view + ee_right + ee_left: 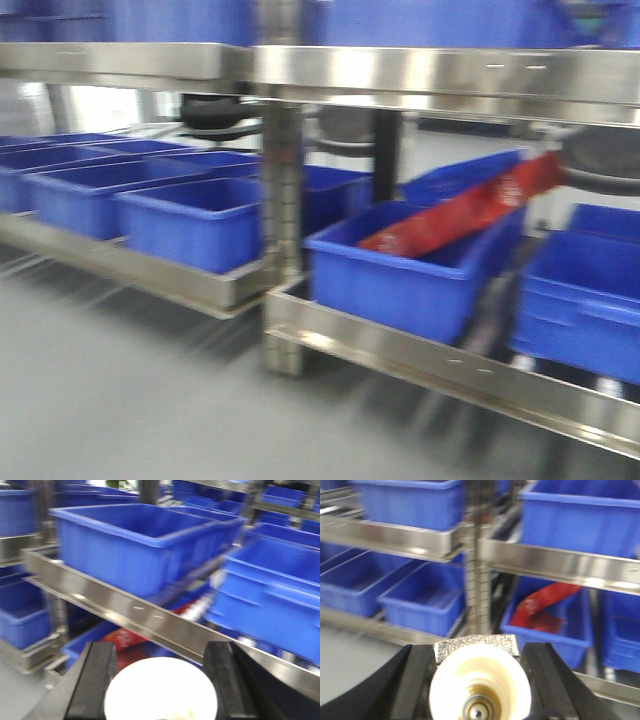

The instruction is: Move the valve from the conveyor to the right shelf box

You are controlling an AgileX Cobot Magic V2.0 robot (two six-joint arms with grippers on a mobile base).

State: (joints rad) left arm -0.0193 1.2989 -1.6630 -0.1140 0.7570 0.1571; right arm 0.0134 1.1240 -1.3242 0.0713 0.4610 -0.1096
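In the left wrist view, a valve [480, 685] with a cream-white end cap and a speckled silvery body fills the gap between the black fingers. My left gripper [477, 652] is shut on it, facing the shelves. The right wrist view shows a round white cap of a valve [160, 692] held the same way, with my right gripper [161, 652] shut on it. Ahead on the lower right shelf stands a blue box [410, 275] with a red packet [470, 210] in it. The conveyor is out of view. Neither gripper shows in the front view.
Steel shelf rails [440, 365] run across in front of both grippers, with an upright post [282, 220] between the bays. Several more blue boxes [190, 225] line the left bay and the upper shelf [145, 545]. Grey floor [130, 400] lies before the rack. All views are motion-blurred.
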